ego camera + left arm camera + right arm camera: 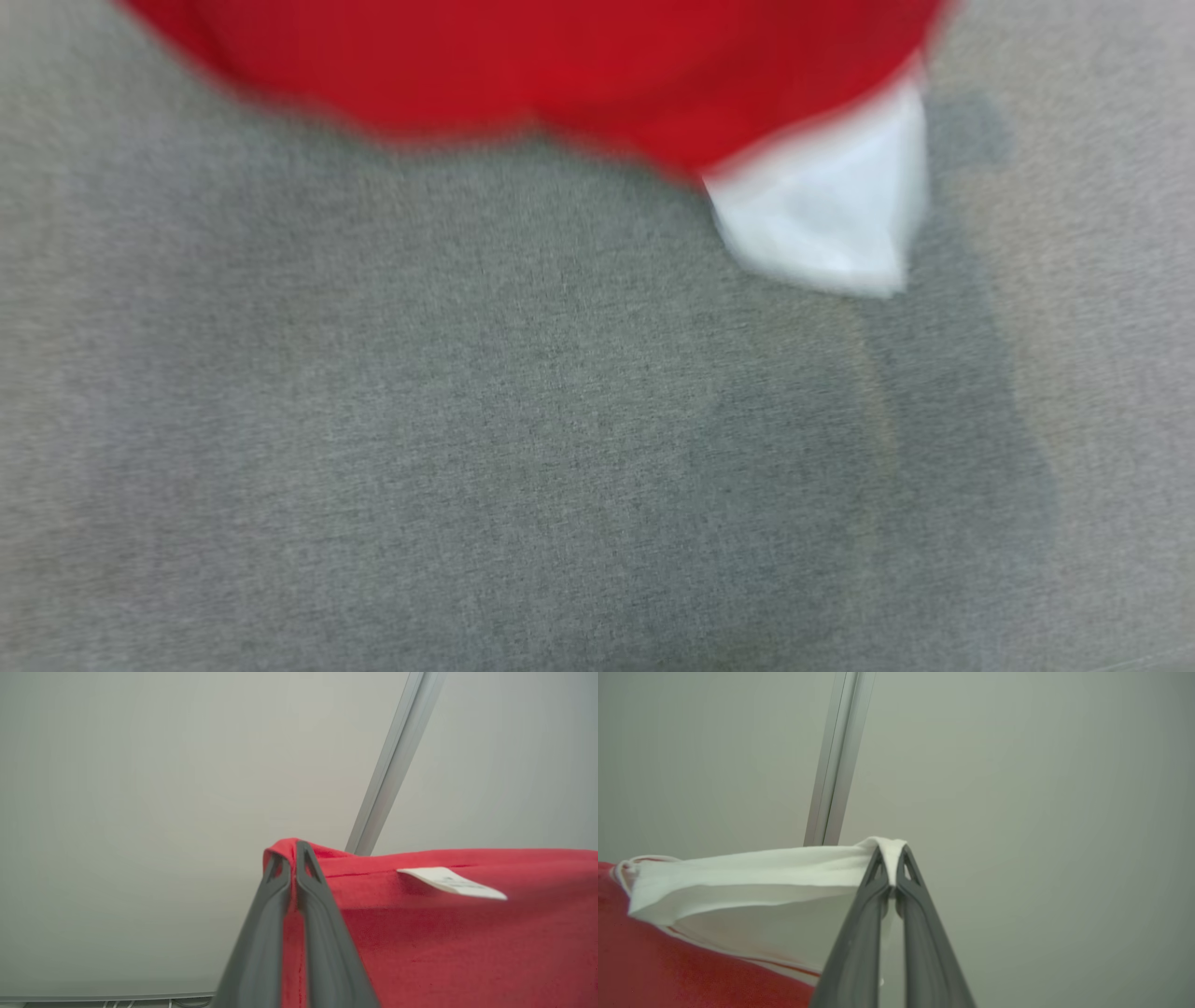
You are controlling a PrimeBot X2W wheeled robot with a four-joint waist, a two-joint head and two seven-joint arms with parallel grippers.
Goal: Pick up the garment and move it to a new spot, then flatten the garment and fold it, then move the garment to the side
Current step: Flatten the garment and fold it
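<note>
Red cloth of the garment [444, 942] is pinched at a folded edge by the closed left tool [292, 854], with a white label [451, 883] sewn nearby. Its white panel [752, 891] is clamped by the closed right tool [891, 854]. In the blurred head view, the garment is seen above a grey woven surface [467, 448].

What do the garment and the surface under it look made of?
The garment: soft matte cloth, probably cotton knit; fine texture shows, and it folds limply where the left gripper pinches it. The surface: grey heathered fabric, matte, with visible fine weave.
</note>
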